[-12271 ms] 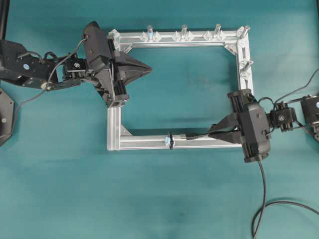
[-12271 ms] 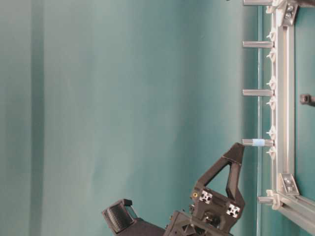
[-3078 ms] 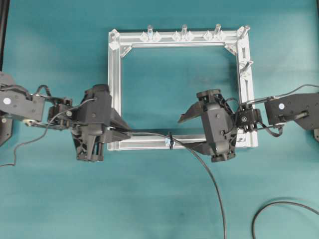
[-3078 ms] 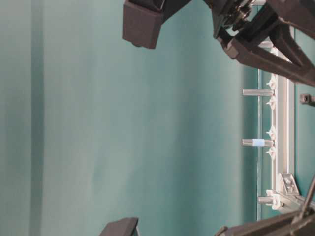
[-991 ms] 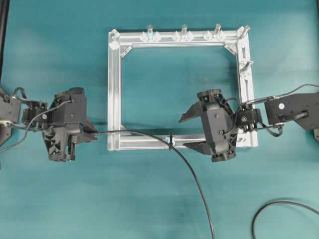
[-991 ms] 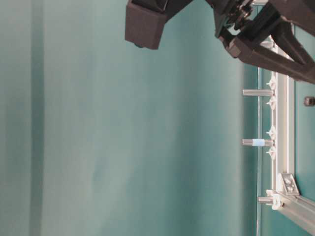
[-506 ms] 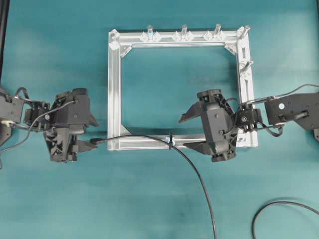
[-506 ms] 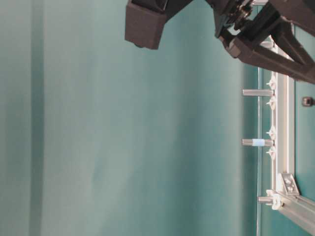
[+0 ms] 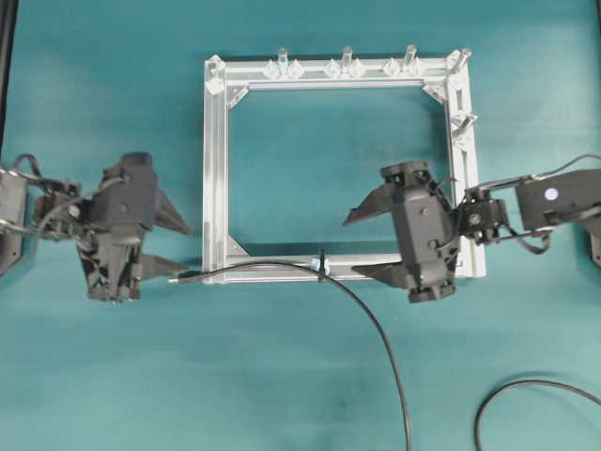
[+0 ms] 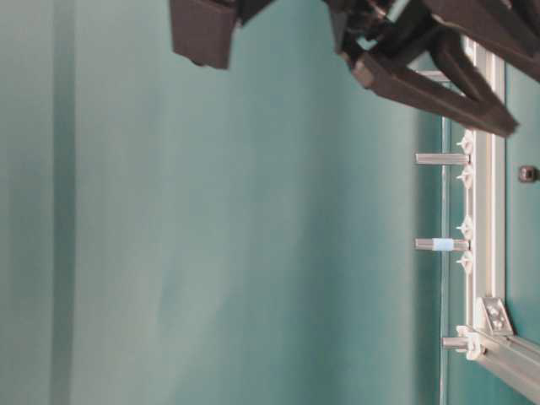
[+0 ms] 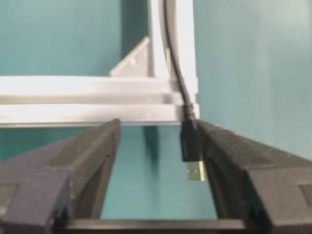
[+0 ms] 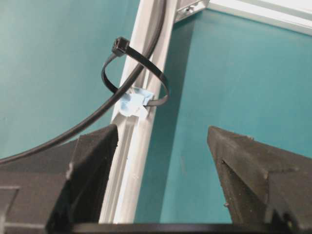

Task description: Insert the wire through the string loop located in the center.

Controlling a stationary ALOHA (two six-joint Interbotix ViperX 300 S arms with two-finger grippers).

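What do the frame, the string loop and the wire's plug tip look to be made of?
The frame: silvery brushed metal, probably aluminium extrusion, with lengthwise grooves. The string loop: thin black band with a small locking head, likely a plastic tie. The wire: matte black jacket; its plug tip looks shiny metal.

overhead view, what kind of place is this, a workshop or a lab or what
Most likely a robotics lab test bench. A bare teal tabletop holds only an aluminium frame fitted with a string loop as a practice fixture, a wire is threaded through it, and two robot arms flank it, left tool and right tool.
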